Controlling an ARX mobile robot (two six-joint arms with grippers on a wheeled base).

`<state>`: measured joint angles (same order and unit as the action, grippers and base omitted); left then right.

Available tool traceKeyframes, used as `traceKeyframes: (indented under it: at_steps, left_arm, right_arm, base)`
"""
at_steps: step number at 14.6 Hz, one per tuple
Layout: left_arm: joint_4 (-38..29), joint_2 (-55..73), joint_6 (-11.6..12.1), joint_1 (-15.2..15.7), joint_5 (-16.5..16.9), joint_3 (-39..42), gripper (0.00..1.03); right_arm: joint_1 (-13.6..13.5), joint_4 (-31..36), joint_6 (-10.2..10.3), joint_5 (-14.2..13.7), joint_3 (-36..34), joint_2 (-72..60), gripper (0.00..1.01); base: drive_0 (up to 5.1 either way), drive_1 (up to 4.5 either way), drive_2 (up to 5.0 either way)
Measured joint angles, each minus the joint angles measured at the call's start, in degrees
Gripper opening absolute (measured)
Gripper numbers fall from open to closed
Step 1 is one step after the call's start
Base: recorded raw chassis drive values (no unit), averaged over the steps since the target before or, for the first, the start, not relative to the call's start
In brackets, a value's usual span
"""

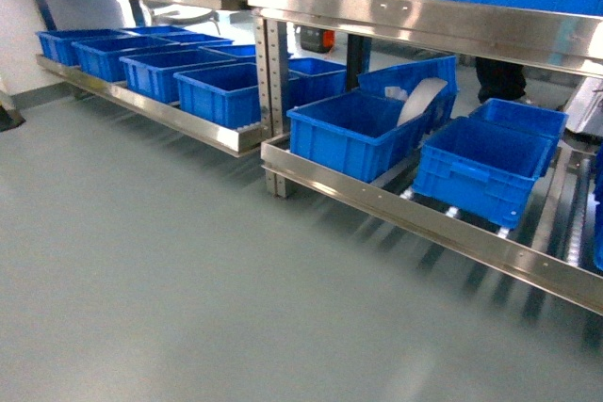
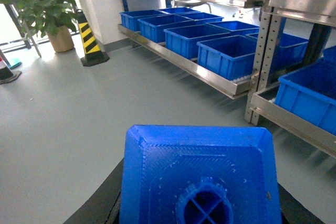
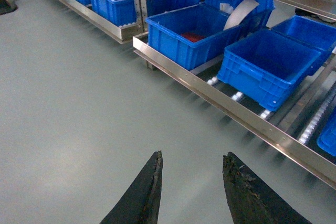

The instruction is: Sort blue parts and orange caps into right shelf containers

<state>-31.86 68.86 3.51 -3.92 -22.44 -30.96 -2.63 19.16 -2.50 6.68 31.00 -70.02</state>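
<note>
Grey floor (image 1: 188,270) everywhere, steel shelf (image 1: 424,218) of blue bins (image 3: 270,66) far right; left pincer clamps a blue part (image 2: 199,177), right pincer (image 3: 191,182) gapes.

Shelf (image 1: 396,8): shiny brushed steel w/ white plastic rollers. Bins (image 1: 350,134): glossy ribbed blue plastic. Blue part (image 2: 199,177): finely ridged plastic. Floor (image 1: 141,261): smooth grey, semi-gloss. Right pincer (image 3: 191,182): rough matt black.

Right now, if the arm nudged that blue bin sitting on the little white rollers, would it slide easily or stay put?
Probably slides easily: the blue bin rests on white rollers. It looks empty in the right wrist view, so likely light. Its ribbed plastic walls suggest it's stiff, and the steel front rail would likely stop it rolling forward.
</note>
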Motion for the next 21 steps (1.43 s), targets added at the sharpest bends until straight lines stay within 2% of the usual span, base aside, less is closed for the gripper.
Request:
traceKeyframes:
  at_steps: [17, 21]
  left_arm:
    - [0.04, 0.0, 0.0, -0.04, 0.13, 0.0, 0.44]
    - [0.07, 0.0, 0.0, -0.22, 0.35, 0.0, 0.44]
  right_arm:
    - [0.0, -0.02, -0.07, -0.02, 0.0, 0.0, 0.34]
    - [0.0, 0.0, -0.07, -0.2, 0.0, 0.0, 0.34]
  base:
    - [-1.5, -1.53, -1.5]
    - [-0.2, -0.15, -0.2]
